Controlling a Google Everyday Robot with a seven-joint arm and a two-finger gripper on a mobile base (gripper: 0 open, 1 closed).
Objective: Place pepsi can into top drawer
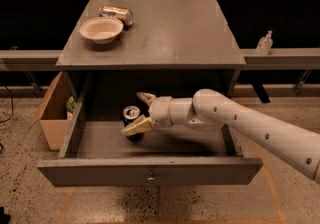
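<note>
Pepsi can (131, 116) stood upright on the floor of the top drawer (150, 170), left of the middle, silver top up. My claw (142, 112) sat inside the open drawer just to the can's right, spread wide. One finger (145, 98) was above and behind the can, and the other (136, 128) was low in front of it. Whether the lower one touched the can I could not tell. I judged the placing as good as done, with only the withdrawal left. The risk lay there. The front finger sat so close that a sideways or tilted pull could clip the can and topple it, and it would roll across the drawer. Lifting carelessly, my arm might also knock the underside of the table (170, 28), where a bowl (101, 29) stood beside a silver can (116, 14) lying on its side.
</note>
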